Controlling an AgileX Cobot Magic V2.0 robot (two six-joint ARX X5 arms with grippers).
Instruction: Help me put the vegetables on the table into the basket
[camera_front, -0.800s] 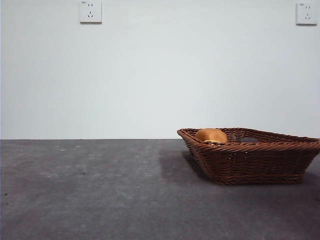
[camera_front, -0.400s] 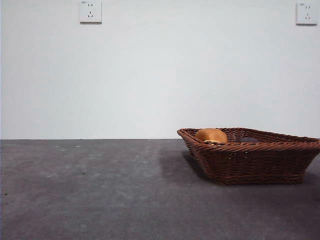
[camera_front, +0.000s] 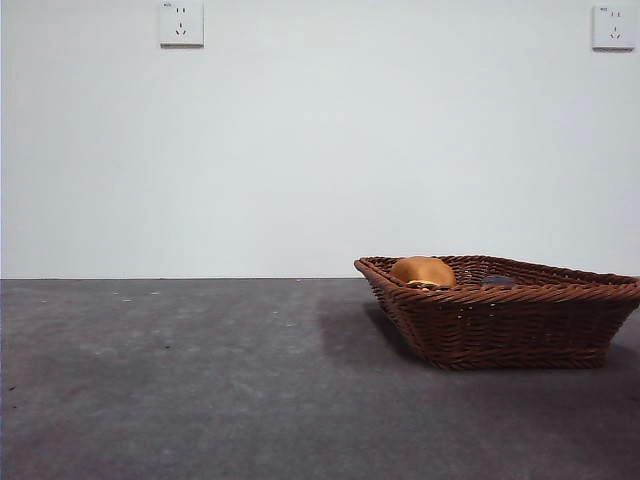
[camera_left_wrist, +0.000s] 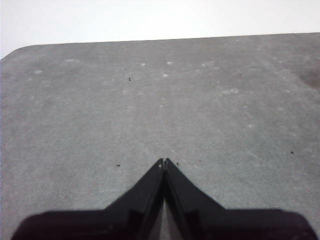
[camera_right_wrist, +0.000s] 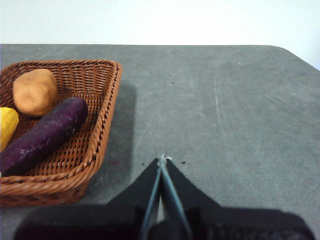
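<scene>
Above bare table (camera_left_wrist: 150, 100), the left claw (camera_left_wrist: 164, 161) hangs closed and empty; the right claw (camera_right_wrist: 162, 159), closed too, hovers just beside the basket (camera_right_wrist: 107, 120). Potato (camera_right_wrist: 35, 91), eggplant (camera_right_wrist: 45, 134) and corn (camera_right_wrist: 6, 127) lie inside, so the job looks finished.

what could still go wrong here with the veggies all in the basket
Little risk is visible. All three vegetables lie inside the basket: the potato, the eggplant and the corn. The right claw is shut, near the basket's side, so a sideways swing might nudge it. The corn is cut off by the picture's edge, so how it rests is uncertain. The left claw is shut over bare table.
</scene>
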